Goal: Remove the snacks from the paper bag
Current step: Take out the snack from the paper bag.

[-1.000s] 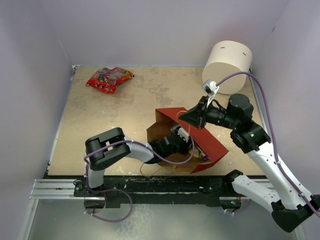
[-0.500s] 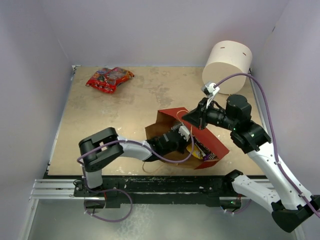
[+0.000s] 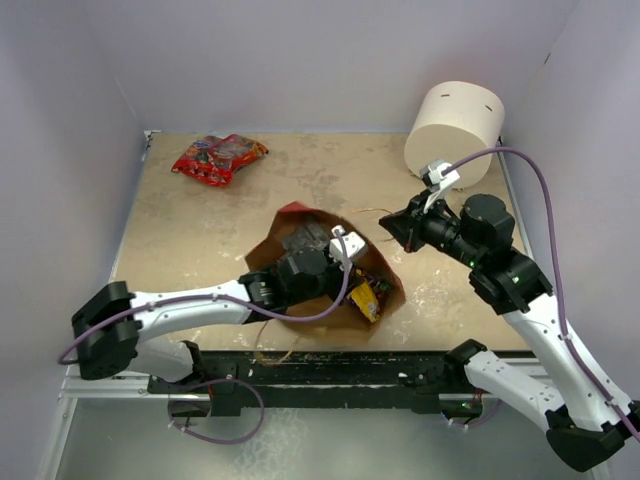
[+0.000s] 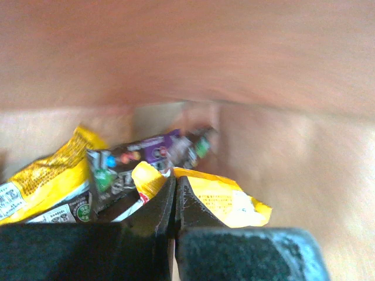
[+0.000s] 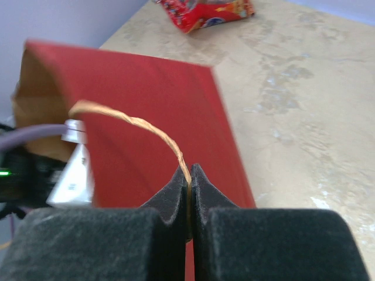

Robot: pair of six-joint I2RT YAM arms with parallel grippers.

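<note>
Two robot arms work on a red-brown paper bag (image 3: 385, 280) that lies on its side near the middle of the near edge of the surface (image 3: 200, 230). The right end effector (image 5: 190, 178) is pressed shut on the bag's thin string handle (image 5: 137, 123), on the bag's right side. The left arm reaches into the bag from the left. Inside, the left end effector (image 4: 174, 196) has its jaws pressed together, apparently on the near edge of a yellow wrapper (image 4: 222, 202) that lies at and just beyond the fingertips. A dark purple candy packet (image 4: 155, 149) sits just behind it, deeper in, and a second yellow packet (image 4: 47, 181) lies to the left, touching the purple one. One red cartoon-printed bag (image 3: 220, 157) lies out near the far left corner of the surface, well apart. A white cylinder (image 3: 455, 120) stands at the far right corner. Likely risks: the pinch catches only a thin edge, so the wrapper could slip free on withdrawal. The bag could also drag along with the arm if the string slips or tears.
</note>
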